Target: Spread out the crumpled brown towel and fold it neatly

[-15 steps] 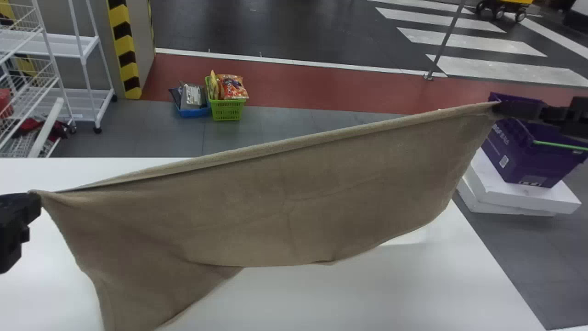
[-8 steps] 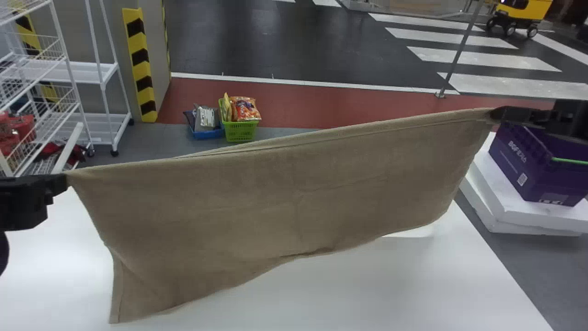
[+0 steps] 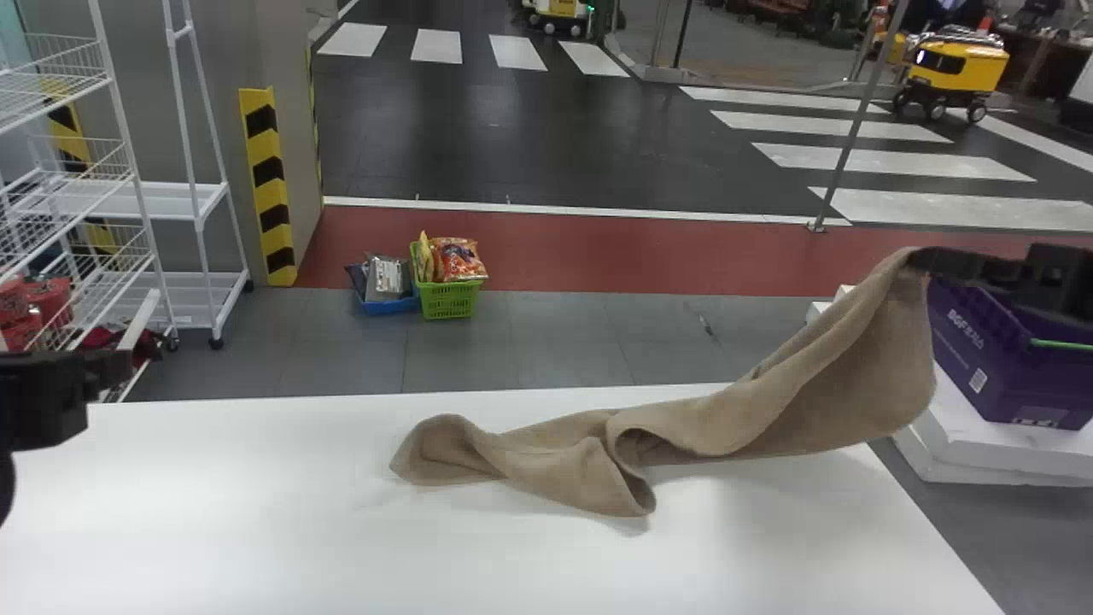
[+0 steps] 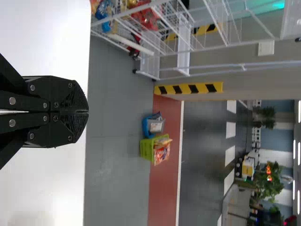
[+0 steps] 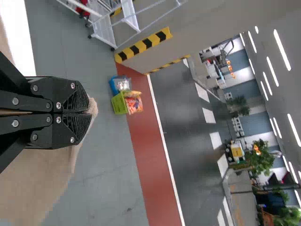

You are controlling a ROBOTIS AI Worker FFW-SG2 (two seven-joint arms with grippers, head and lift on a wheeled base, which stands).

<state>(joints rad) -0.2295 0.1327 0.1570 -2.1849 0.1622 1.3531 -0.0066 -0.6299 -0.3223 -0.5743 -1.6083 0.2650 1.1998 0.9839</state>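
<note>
Our brown towel (image 3: 546,465) has lost its spread: half a second ago we had it stretched between both hands, and now its left end has dropped and lies bunched on the table (image 3: 256,512). From there the cloth rises in a twisted slope to our right hand (image 3: 926,259), which has a corner pinched above the table's right side. Our left hand (image 3: 121,367), over the left side, is clenched on nothing; we take it that the other corner slipped free or was let go.

For us that probably means the spreading step needs redoing before any fold. We would open the left hand, find the loose corner in the bunch and draw it out gently while the right keeps its grip. If we tug too hard, that last held corner could come away too.
</note>
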